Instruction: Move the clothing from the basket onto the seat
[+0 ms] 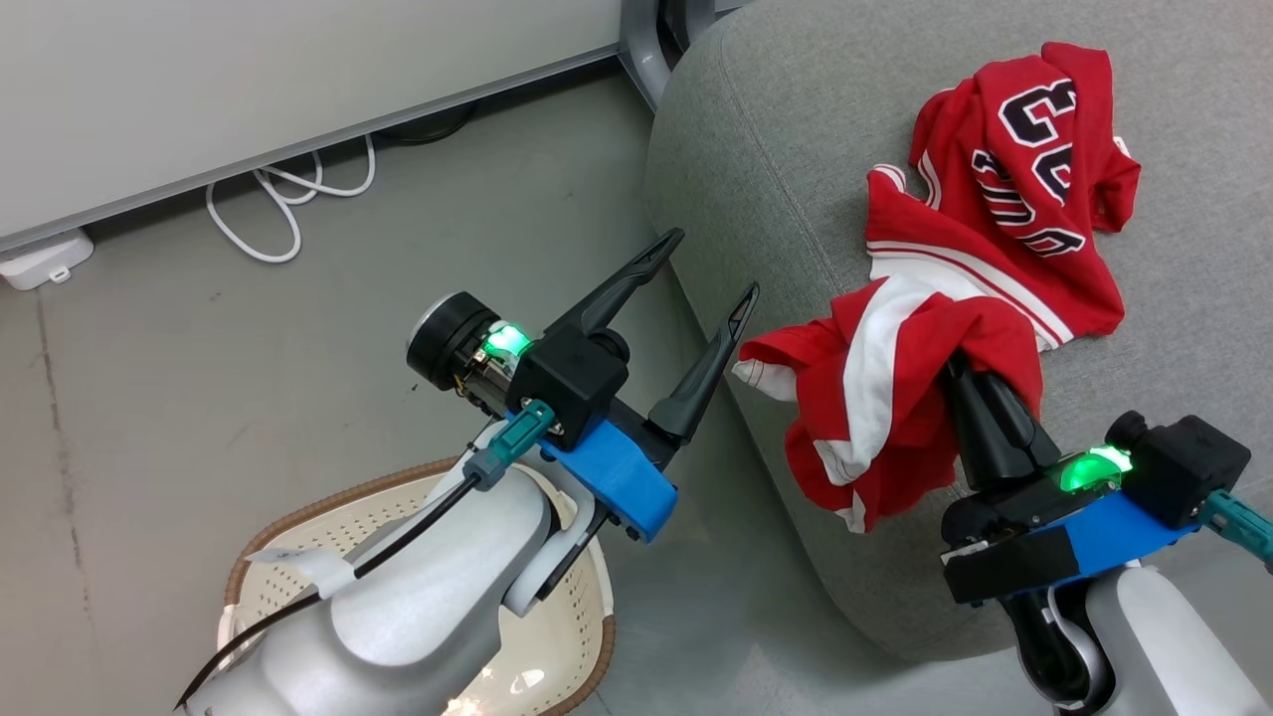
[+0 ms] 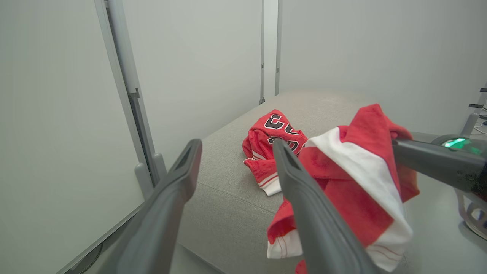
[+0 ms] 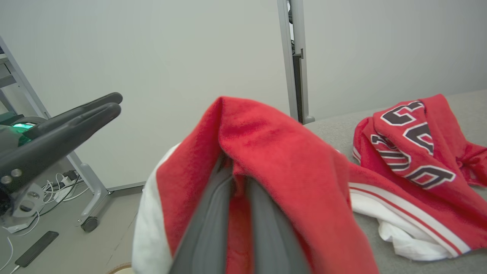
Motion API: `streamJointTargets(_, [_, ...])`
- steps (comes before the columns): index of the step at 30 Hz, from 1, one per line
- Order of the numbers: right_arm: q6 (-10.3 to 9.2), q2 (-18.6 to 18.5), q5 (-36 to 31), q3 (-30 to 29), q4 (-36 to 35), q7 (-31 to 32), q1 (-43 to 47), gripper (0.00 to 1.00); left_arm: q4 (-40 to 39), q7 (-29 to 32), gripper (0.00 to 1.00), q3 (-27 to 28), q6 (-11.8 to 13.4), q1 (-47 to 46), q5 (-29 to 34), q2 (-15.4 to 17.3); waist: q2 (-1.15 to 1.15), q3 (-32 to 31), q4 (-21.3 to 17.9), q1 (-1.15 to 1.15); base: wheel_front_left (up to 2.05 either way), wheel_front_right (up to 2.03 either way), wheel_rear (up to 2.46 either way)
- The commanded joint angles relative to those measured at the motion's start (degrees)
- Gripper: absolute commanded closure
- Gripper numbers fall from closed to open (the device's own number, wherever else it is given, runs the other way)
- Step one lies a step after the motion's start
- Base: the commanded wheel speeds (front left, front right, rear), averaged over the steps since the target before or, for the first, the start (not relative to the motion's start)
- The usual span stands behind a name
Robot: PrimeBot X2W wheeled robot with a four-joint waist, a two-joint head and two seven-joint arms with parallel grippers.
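While right fingers [image 1: 985, 423] pinch it, garment [image 1: 885, 398] draped over them

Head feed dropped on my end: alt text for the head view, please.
The right pincer is shut on a red-and-white garment at the edge of the grey seat, beside a lettered red garment lying on it. The left pincer is open and empty, its arm over the basket.

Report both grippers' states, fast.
Left gripper: open, holding nothing.
Right gripper: shut on the red-and-white garment.
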Motion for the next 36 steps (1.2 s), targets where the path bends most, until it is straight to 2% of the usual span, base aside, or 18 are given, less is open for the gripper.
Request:
streamJointTargets(1, [0.03,0.3,-0.5,-0.4,-0.4,-0.2,0.6,1.0,0.2,-0.1,0.0,-0.1,-0.2,-0.6,0.0,0.1,0.0,0.0,0.0,0.0,0.0,0.0,0.0])
streamJointTargets(6, [0.03,1.1,-1.8,-2.9,-1.7,-0.2,-1.1,1.0,0.3,-0.2,0.0,-0.2,0.0,-0.8,-0.3,0.4,0.0,0.3,0.2,0.0,0.0,0.0,0.0])
streamJointTargets(11, [0.03,-0.2,-3.2,-4.6,-3.5,-0.2,-5.9,1.0,-0.2,0.1,0.0,0.0,0.4,-1.7,0.1,0.9,0.0,2.4,0.6,0.0,0.0,0.0,0.0])
streamJointTargets(19, [0.03,-3.6,-4.9,-13.3,-4.9,-0.2,-21.0,1.0,-2.0,2.0,0.0,0.0,0.5,-5.6,1.6,2.1,0.0,10.6,2.0,0.0,0.0,0.0,0.0])
streamJointTargets(23, [0.03,-5.8,-5.7,-17.9,-4.2,-0.2,-28.3,1.0,-3.2,3.2,0.0,-0.3,0.4,-8.1,2.9,2.8,0.0,15.2,2.8,0.0,0.0,0.0,0.0])
streamJointTargets(28, [0.03,-10.5,-6.7,-23.3,-2.7,-0.2,-35.2,1.0,-4.8,4.5,0.0,-0.3,0.9,-11.0,4.2,3.4,0.0,21.0,3.6,0.0,0.0,0.0,0.0])
streamJointTargets(33, [0.03,-15.3,-6.5,-28.7,-0.1,-0.2,-38.1,1.0,-6.1,5.3,0.0,-0.5,1.0,-13.1,5.4,3.9,0.0,25.6,3.9,0.0,0.0,0.0,0.0])
streamJointTargets(36, [0.03,-16.8,-6.1,-31.7,2.1,-0.2,-38.6,1.0,-6.6,5.7,0.0,-0.5,1.1,-13.9,5.8,4.6,0.0,27.4,3.7,0.0,0.0,0.0,0.0])
